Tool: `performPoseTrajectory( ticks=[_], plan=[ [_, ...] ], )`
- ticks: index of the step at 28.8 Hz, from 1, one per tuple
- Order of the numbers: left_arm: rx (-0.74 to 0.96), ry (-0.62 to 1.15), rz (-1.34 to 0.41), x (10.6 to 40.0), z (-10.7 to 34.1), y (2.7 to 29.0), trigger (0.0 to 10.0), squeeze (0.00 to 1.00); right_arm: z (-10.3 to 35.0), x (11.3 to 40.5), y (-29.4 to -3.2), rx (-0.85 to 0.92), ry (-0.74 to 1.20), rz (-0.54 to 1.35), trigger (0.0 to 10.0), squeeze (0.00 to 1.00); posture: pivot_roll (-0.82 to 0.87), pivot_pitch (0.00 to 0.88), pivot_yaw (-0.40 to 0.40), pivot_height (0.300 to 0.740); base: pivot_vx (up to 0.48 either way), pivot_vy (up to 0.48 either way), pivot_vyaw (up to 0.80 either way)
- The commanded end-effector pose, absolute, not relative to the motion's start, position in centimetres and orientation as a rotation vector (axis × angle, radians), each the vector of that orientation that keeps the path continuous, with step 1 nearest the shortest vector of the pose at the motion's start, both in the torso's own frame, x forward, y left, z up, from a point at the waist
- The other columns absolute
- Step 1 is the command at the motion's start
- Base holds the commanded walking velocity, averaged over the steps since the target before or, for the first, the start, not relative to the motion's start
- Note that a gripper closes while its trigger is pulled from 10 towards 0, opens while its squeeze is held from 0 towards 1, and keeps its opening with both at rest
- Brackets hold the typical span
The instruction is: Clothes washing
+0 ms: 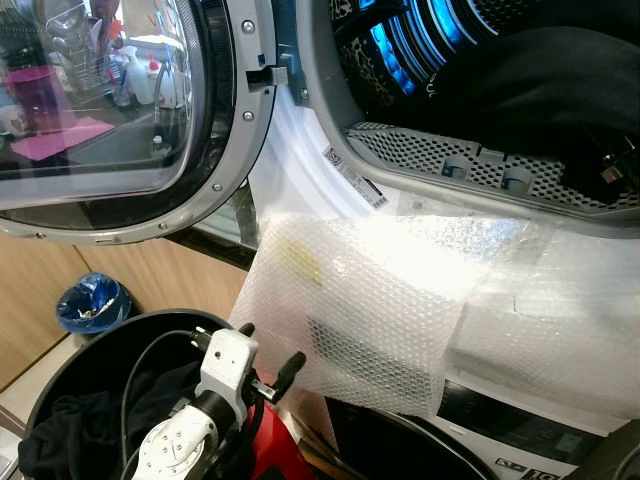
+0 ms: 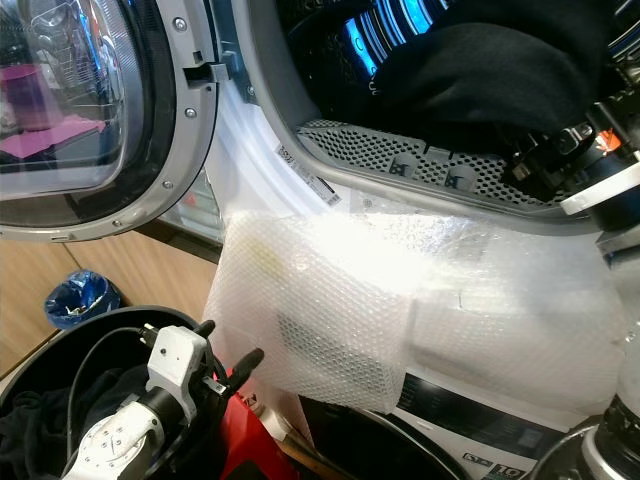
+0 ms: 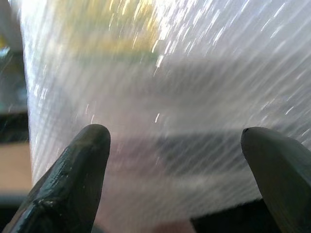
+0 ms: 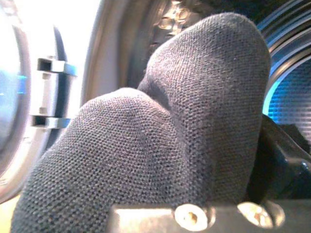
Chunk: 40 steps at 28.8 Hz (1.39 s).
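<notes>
Only partial "10" legible on washer panel [image 2: 500, 470]; rating sticker [image 2: 305, 172] unreadable.

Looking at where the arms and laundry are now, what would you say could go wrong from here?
1. The right gripper is at the drum mouth with dark cloth bunched over its fingers; the cloth could snag on them when released.
2. Bubble wrap drapes over the washer's front below the opening; trailing cloth might catch or drag it.
3. The left gripper, open, hovers over the black basket close to that wrap and may brush it.
</notes>
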<state>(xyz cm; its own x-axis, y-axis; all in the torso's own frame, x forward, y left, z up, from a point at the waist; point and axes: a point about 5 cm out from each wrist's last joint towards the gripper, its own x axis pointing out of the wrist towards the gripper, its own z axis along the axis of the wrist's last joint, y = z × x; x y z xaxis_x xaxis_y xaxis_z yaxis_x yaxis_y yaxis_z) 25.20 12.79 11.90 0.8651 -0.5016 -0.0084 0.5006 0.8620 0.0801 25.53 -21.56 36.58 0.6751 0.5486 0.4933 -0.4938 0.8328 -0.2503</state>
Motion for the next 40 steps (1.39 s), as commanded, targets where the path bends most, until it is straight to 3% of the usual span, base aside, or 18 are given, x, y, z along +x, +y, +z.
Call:
performPoseTrajectory(
  ticks=[1,3,8,9,10,13,15,17,20,22,26,32,33,40],
  plan=[
    [0.105,-0.039,-0.615,25.2,13.3,12.1,10.0,0.00,37.2,24.3,-20.9,-0.136,-0.645,0.649,10.0,0.00,-0.04,0.091,0.046,0.740,0.000,0.000,0.00],
    [0.187,-0.052,-0.815,25.0,15.2,10.9,10.0,0.00,35.9,24.8,-21.0,-0.181,-0.574,0.643,10.0,0.00,-0.04,0.090,0.044,0.740,0.000,0.000,0.00],
    [0.371,-0.092,-1.118,24.4,17.7,9.5,10.0,0.00,32.7,26.3,-21.1,-0.278,-0.409,0.624,10.0,0.00,-0.02,0.086,0.040,0.740,0.000,0.000,0.00],
    [0.426,-0.107,-1.155,24.4,18.1,9.3,10.0,0.15,32.1,26.5,-21.1,-0.292,-0.383,0.626,10.0,0.00,-0.02,0.086,0.040,0.740,0.000,0.000,0.00],
    [0.579,-0.190,-1.212,24.6,19.2,8.5,10.0,1.00,30.8,27.0,-21.0,-0.306,-0.335,0.630,10.0,0.00,-0.01,0.081,0.042,0.740,0.000,0.000,0.00],
    [0.748,-0.327,-1.287,24.2,20.6,7.2,10.0,1.00,30.2,27.2,-20.9,-0.284,-0.333,0.629,10.0,0.00,-0.01,0.074,0.043,0.740,0.000,0.000,0.00],
    [0.913,-0.531,-1.248,24.5,21.6,6.3,10.0,1.00,30.2,27.3,-20.7,-0.277,-0.344,0.634,10.0,0.00,-0.01,0.065,0.047,0.740,0.000,0.000,0.00],
    [0.935,-0.701,-1.176,25.0,22.9,5.6,10.0,1.00,30.2,27.4,-20.5,-0.280,-0.354,0.639,10.0,0.00,-0.02,0.057,0.051,0.740,0.000,0.000,0.00],
    [0.914,-0.756,-1.196,25.1,23.2,5.1,10.0,1.00,30.1,27.4,-20.3,-0.282,-0.366,0.643,10.0,0.00,-0.02,0.050,0.050,0.740,0.000,0.000,0.00],
    [1.000,-0.811,-1.195,25.1,23.2,4.8,10.0,1.00,30.2,27.5,-20.3,-0.282,-0.367,0.638,10.0,0.00,-0.03,0.043,0.051,0.740,0.000,0.000,0.00],
    [1.241,-0.895,-1.120,27.3,23.6,4.7,10.0,1.00,30.5,27.5,-20.3,-0.272,-0.390,0.625,10.0,0.00,-0.04,0.037,0.055,0.740,0.000,0.000,0.00],
    [1.315,-0.942,-0.993,30.5,24.2,4.9,10.0,1.00,30.5,27.5,-20.1,-0.252,-0.409,0.617,10.0,0.00,-0.04,0.044,0.056,0.740,0.000,0.000,0.00],
    [1.299,-0.953,-0.950,30.9,24.7,4.9,10.0,0.00,30.5,27.4,-20.0,-0.244,-0.411,0.621,10.0,0.00,-0.04,0.045,0.056,0.740,0.000,0.000,0.00],
    [1.233,-1.157,-0.702,32.0,27.8,4.3,10.0,0.00,30.2,27.4,-19.6,-0.217,-0.410,0.623,10.0,0.00,-0.04,0.052,0.053,0.740,0.000,0.000,0.00]
  ],
)
